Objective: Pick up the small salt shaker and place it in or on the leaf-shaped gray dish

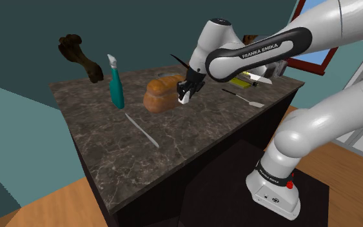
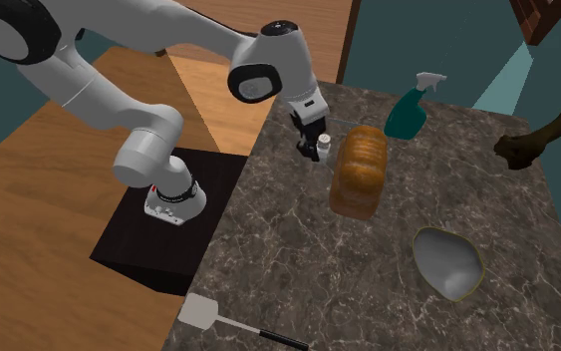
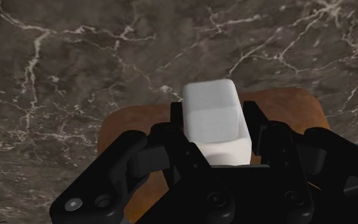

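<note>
The gripper (image 3: 215, 127) clasped the shaker (image 3: 210, 102) between its fingers, and the white block's end jutted past the tips. In the second exterior view the gripper (image 2: 309, 147) and shaker (image 2: 323, 143) hung over the marble counter (image 2: 298, 259), just beside the loaf (image 2: 360, 172) at its ten o'clock. The grey dish (image 2: 447, 261) lay well apart, at four o'clock from the loaf. A teal spray bottle (image 2: 408, 112) sat at the loaf's one o'clock. In the shoulder view the shaker (image 1: 185, 98) showed at three o'clock of the loaf (image 1: 160, 93). Whether they touched could not be told.
</note>
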Robot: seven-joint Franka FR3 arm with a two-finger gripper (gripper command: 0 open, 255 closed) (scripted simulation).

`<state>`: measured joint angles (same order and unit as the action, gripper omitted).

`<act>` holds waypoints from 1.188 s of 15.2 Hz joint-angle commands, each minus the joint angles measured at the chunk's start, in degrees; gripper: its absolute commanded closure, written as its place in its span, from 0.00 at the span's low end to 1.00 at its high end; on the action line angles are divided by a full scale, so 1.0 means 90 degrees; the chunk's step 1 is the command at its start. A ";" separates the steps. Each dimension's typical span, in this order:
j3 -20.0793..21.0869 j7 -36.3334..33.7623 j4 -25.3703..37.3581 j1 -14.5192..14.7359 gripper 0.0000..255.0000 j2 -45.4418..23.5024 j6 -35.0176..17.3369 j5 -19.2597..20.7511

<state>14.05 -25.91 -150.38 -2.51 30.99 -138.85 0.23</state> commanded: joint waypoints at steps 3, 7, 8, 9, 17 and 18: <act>-0.0050 0.0054 0.0269 0.0020 1.00 0.0135 0.0406 -0.0023; -0.0095 0.0103 0.0540 0.0031 1.00 0.0240 0.0780 -0.0037; -0.0105 0.0115 0.0611 0.0032 1.00 0.0262 0.0872 -0.0039; -0.0116 0.0126 0.0683 0.0033 1.00 0.0282 0.0964 -0.0041; -0.0556 0.0736 0.1788 -0.0390 1.00 -0.1187 0.0580 0.0229; -0.0613 0.0818 0.1974 -0.0435 1.00 -0.1399 0.0552 0.0253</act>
<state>9.03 -19.27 -134.02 -5.92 20.72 -133.12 2.17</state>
